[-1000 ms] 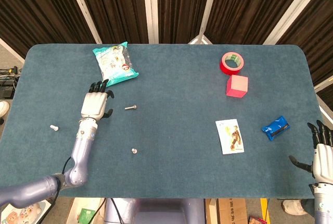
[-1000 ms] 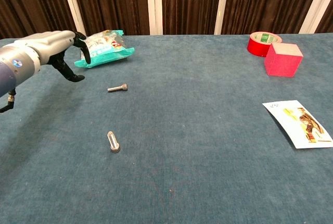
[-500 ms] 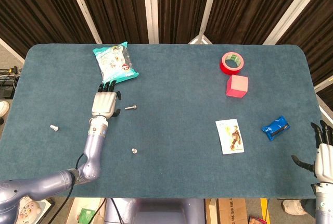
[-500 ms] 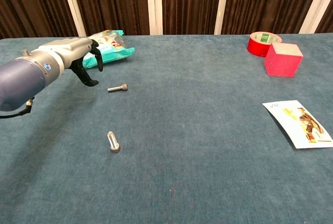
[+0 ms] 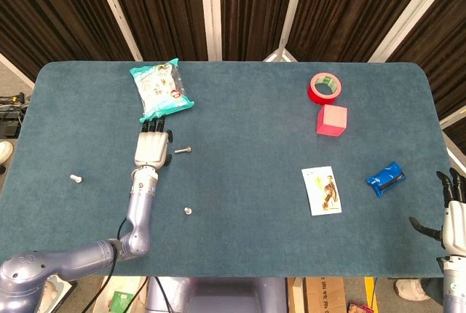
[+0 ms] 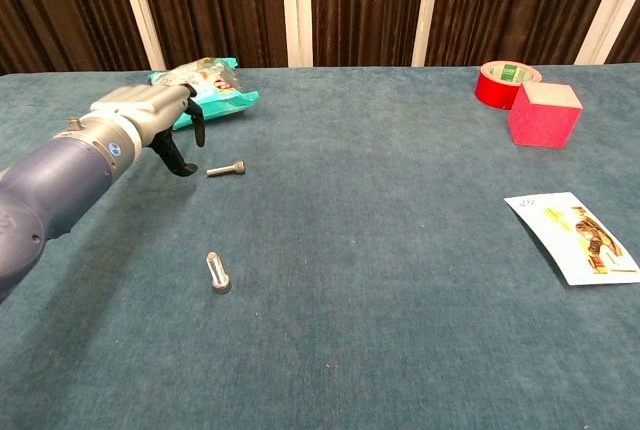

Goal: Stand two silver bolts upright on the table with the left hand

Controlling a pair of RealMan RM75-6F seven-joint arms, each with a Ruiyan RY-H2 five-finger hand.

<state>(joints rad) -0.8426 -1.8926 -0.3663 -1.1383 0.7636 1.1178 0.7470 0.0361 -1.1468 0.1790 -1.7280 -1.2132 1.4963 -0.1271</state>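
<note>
A silver bolt (image 5: 182, 151) (image 6: 226, 169) lies on its side on the blue table. My left hand (image 5: 151, 145) (image 6: 158, 122) hovers just left of it, fingers apart, holding nothing. A second bolt (image 5: 187, 210) (image 6: 216, 272) stands upright on its head nearer the front. A third bolt (image 5: 75, 178) lies at the far left, seen only in the head view. My right hand (image 5: 453, 220) sits at the table's right front corner, open and holding nothing.
A teal snack bag (image 5: 161, 89) (image 6: 200, 89) lies just beyond my left hand. Red tape roll (image 5: 325, 87) (image 6: 505, 84), red cube (image 5: 331, 120) (image 6: 543, 113), a picture card (image 5: 321, 190) (image 6: 574, 235) and a blue packet (image 5: 385, 178) are on the right half.
My left hand has moved right toward the lying bolt, now close beside it. The right hand has stayed still at the corner. The bolts have not moved.
</note>
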